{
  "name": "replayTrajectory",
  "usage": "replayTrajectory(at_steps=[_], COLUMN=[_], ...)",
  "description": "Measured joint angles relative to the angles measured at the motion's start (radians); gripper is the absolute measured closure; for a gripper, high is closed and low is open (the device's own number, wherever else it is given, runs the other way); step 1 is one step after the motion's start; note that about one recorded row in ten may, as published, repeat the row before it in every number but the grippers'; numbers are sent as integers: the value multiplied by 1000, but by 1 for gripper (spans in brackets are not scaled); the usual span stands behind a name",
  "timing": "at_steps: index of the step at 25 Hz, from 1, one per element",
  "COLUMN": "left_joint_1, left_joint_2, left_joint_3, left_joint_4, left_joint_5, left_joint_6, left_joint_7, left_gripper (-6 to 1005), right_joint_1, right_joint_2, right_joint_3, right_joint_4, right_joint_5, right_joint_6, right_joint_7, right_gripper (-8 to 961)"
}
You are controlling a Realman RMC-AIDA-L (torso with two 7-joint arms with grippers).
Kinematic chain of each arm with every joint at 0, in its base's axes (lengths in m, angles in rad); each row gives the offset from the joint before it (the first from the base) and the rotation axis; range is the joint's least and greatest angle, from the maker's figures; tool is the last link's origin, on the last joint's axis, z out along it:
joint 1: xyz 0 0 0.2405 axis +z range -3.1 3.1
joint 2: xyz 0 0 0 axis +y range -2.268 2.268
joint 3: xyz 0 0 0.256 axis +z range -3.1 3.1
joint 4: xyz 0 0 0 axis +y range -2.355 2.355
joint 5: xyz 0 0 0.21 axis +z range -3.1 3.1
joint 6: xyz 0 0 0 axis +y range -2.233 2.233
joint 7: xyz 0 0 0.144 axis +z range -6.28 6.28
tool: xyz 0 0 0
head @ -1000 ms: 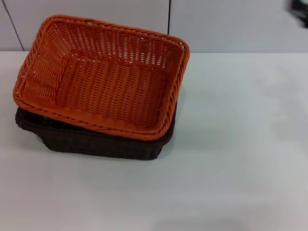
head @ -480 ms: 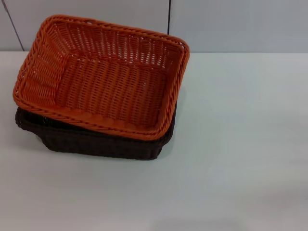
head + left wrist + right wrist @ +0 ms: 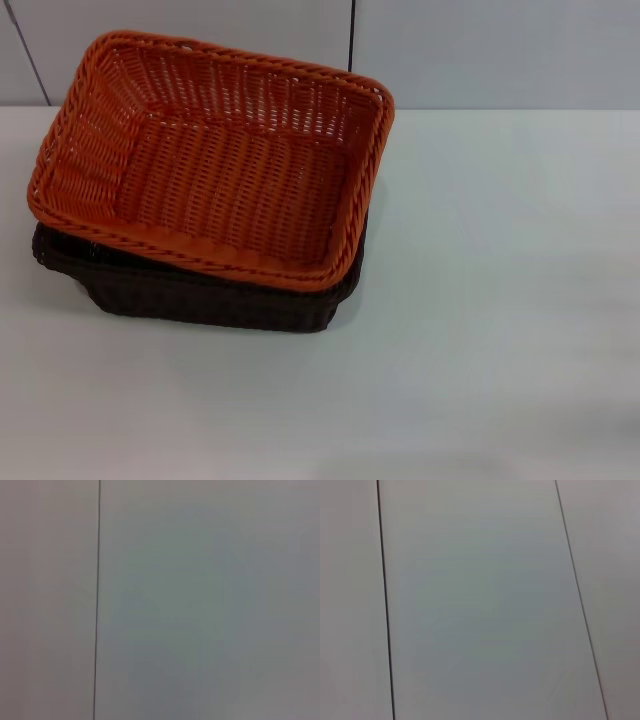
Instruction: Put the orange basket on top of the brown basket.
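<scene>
White table (image 3: 500, 300) before pale panelled wall (image 3: 480, 50).

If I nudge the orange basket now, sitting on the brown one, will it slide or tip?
The orange basket sits skewed on the brown basket, one end overhanging, so a push there could probably rock it. Its open weave suggests it is light and likely to shift easily. The braided rim looks stiff enough to hold shape.

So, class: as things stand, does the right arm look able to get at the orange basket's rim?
Probably yes. The orange basket sits open on the brown basket, with bare table on its right side and nothing blocking. The right arm itself is out of view, though.
</scene>
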Motion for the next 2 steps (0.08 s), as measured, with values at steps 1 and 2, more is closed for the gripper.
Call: replayTrajectory(at_steps=[1, 2], left_joint_1=[1, 2], left_joint_2=[0, 0], left_joint_3=[0, -1], left_joint_4=[0, 0], left_joint_5=[0, 0], left_joint_6=[0, 0], left_joint_7=[0, 0], left_gripper=[197, 197], right_joint_1=[1, 2], right_joint_2=[0, 0], right_joint_3=[0, 0], right_joint_4=[1, 2], right_joint_5=[0, 0], right_joint_6=[3, 7], right_joint_7=[0, 0], right_gripper=[207, 207])
